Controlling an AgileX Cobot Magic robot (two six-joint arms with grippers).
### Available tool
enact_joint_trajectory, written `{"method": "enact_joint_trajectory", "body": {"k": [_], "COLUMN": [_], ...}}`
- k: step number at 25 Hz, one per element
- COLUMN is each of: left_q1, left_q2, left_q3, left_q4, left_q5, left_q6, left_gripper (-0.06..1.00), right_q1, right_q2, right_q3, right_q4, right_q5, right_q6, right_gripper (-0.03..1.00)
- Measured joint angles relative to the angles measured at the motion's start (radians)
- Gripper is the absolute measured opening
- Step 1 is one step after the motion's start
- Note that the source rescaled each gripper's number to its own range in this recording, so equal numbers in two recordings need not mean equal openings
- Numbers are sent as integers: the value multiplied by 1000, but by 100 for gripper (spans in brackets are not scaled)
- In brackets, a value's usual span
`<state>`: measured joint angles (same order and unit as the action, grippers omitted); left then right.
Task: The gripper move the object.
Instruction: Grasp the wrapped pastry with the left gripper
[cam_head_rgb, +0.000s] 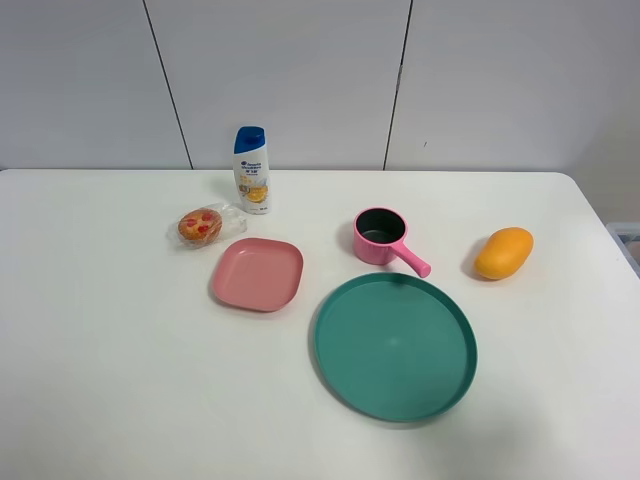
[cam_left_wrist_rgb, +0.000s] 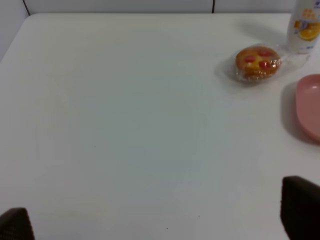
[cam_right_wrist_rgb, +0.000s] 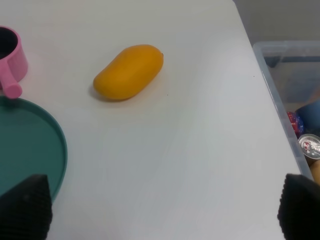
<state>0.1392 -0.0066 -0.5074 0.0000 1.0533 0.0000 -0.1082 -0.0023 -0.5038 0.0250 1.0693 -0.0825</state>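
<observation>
The wrapped golden-brown pastry (cam_head_rgb: 201, 226) with red spots lies on the white table (cam_head_rgb: 110, 340) at the back left, left of the shampoo bottle (cam_head_rgb: 251, 169) and the pink plate (cam_head_rgb: 257, 273). It also shows in the left wrist view (cam_left_wrist_rgb: 257, 62), far ahead of my left gripper (cam_left_wrist_rgb: 157, 220), whose dark fingertips (cam_left_wrist_rgb: 300, 207) stand wide apart and empty. My right gripper (cam_right_wrist_rgb: 162, 210) is open and empty too, well short of the orange mango (cam_right_wrist_rgb: 129, 71). Neither arm shows in the exterior high view.
A pink cup with a handle (cam_head_rgb: 383, 238), a large teal plate (cam_head_rgb: 395, 345) and the mango (cam_head_rgb: 503, 252) stand on the right half. In the right wrist view a clear bin with cans (cam_right_wrist_rgb: 295, 100) sits beyond the table's right edge.
</observation>
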Motion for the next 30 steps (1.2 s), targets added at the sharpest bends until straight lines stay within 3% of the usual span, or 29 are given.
{"method": "enact_joint_trajectory", "body": {"k": [30], "left_q1": [0], "left_q2": [0], "left_q3": [0], "left_q4": [0], "left_q5": [0], "left_q6": [0], "left_gripper": [100], "right_q1": [0], "right_q2": [0], "right_q3": [0], "right_q4": [0], "right_q5": [0], "right_q6": [0], "right_gripper": [100]}}
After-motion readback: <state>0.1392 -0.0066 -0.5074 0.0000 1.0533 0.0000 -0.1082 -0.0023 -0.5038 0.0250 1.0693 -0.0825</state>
